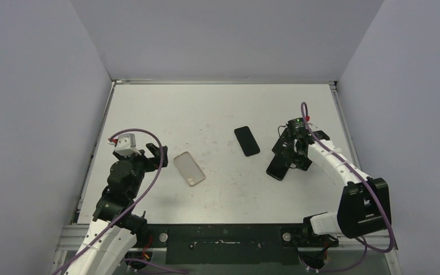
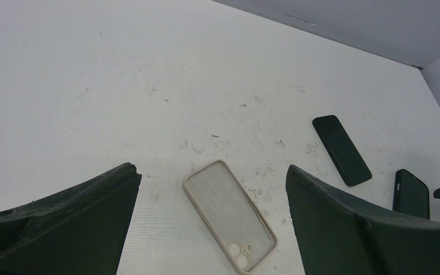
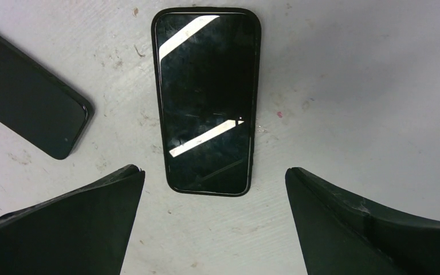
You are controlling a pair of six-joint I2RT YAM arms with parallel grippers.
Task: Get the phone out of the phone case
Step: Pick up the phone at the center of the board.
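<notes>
A black phone with a glossy screen and a thin black case rim lies flat, screen up, right of centre. My right gripper is open and empty, its fingers either side of the phone's near end, a hand's width above the table. A second flat black slab lies to its left and also shows in the right wrist view. An empty clear case with a beige rim lies in front of my open, empty left gripper, which sits at the left.
The white table is walled on three sides by grey panels. A dark metal rail with the arm bases runs along the near edge. Both black slabs show to the right in the left wrist view.
</notes>
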